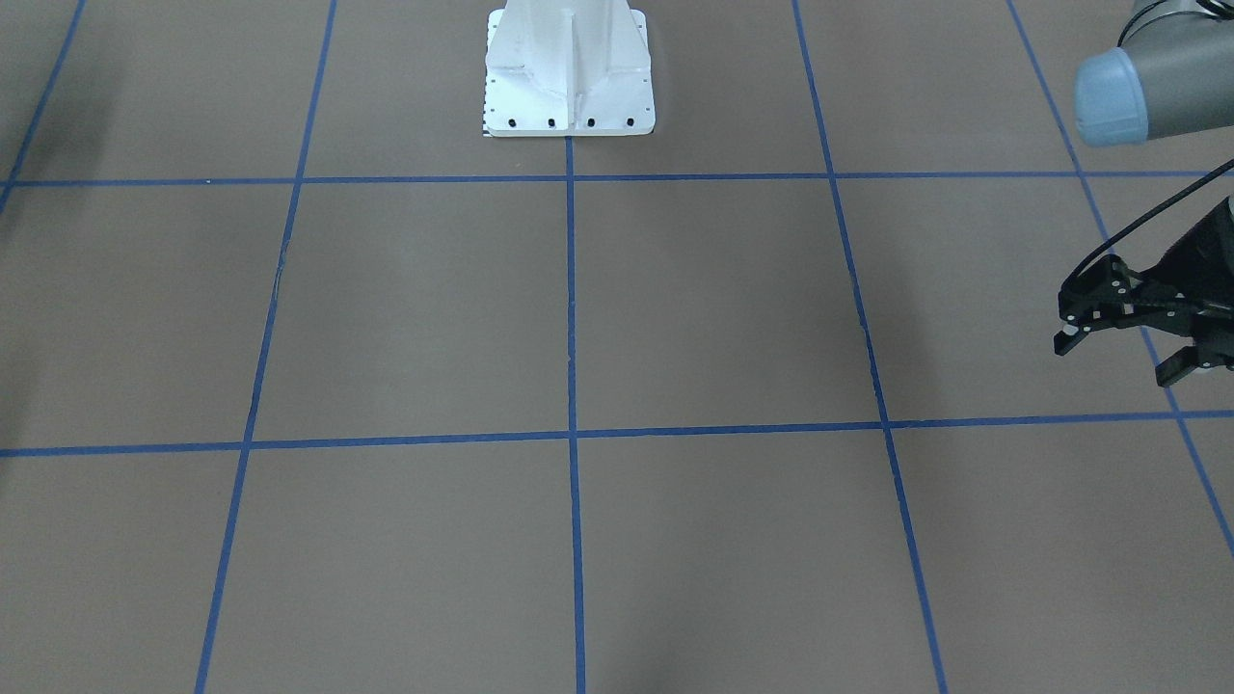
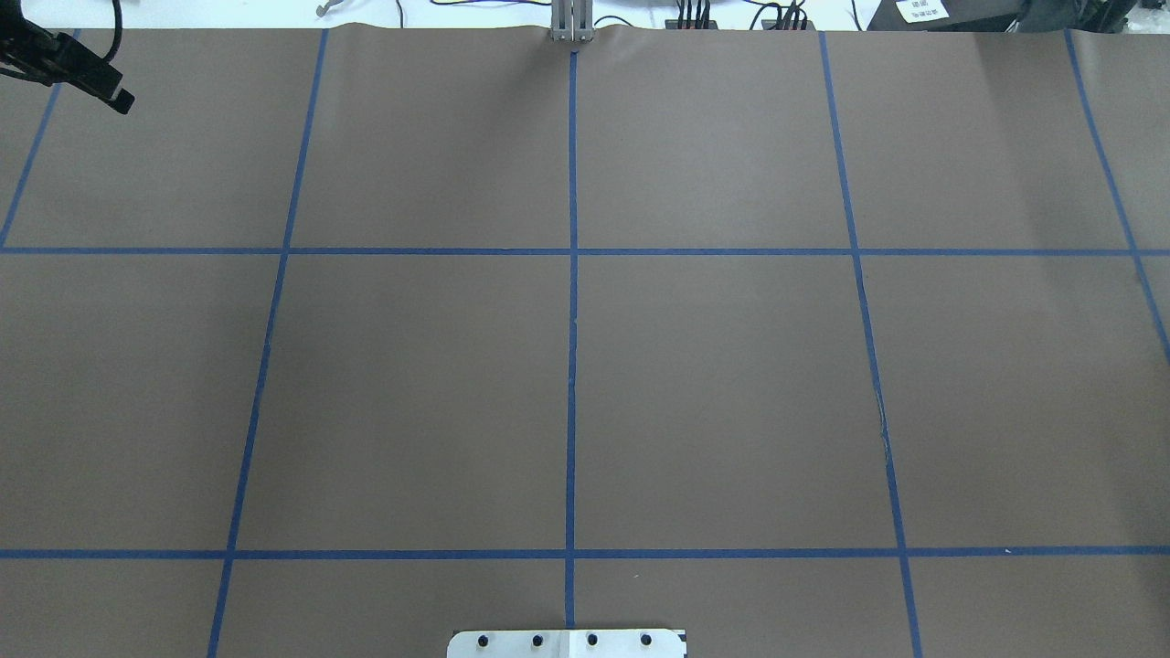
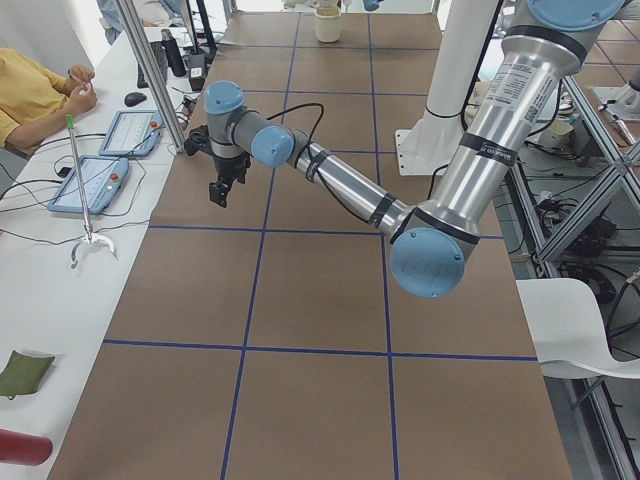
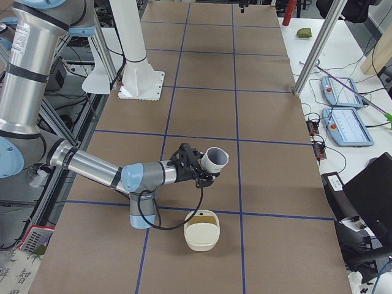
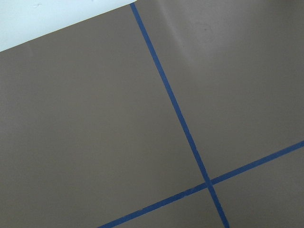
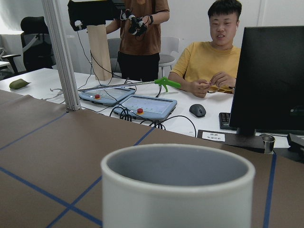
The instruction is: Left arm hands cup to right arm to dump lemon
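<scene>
The white cup [image 4: 214,160] is up off the table at the tip of my right gripper [image 4: 197,168], tilted with its mouth up and to the right. In the right wrist view the cup's rim [image 6: 178,164] and grey inside fill the bottom, and no fingers show, so I cannot tell this gripper's state. The lemon is out of view. My left gripper [image 1: 1118,357] hovers far away near the table's left end, open with nothing between its fingers. It also shows at the overhead view's top left as a black finger [image 2: 110,94] and in the exterior left view [image 3: 222,185].
A cream tub [image 4: 201,230] stands on the table just in front of the held cup. The white robot pedestal [image 1: 569,72] is at mid-table. An aluminium post [image 4: 315,55] stands at the far edge. Beyond it are teach pendants [image 6: 147,105], a monitor [image 6: 270,80] and people.
</scene>
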You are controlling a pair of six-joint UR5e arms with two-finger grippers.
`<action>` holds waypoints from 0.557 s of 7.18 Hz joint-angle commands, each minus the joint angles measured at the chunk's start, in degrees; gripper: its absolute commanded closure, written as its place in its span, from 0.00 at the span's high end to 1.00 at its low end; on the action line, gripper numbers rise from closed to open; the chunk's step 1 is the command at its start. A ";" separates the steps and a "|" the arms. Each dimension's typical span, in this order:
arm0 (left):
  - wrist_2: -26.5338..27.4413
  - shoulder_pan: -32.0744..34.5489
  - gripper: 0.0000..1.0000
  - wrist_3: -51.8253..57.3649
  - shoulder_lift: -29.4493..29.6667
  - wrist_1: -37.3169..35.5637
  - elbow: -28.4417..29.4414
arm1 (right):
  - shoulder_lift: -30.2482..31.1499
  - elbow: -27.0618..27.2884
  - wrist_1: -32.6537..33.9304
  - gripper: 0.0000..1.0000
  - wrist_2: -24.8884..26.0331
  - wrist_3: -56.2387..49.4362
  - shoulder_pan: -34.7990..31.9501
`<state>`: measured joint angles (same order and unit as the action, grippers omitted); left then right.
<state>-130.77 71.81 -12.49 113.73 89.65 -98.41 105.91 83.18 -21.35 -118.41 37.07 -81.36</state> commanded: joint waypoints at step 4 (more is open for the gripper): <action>-2.73 -0.27 1.00 -5.49 0.87 0.00 0.06 | -18.26 0.06 21.77 0.00 8.56 -6.66 9.50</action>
<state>-132.35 71.69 -14.78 114.05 89.62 -98.36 91.49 83.31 -3.29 -115.76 30.81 -77.35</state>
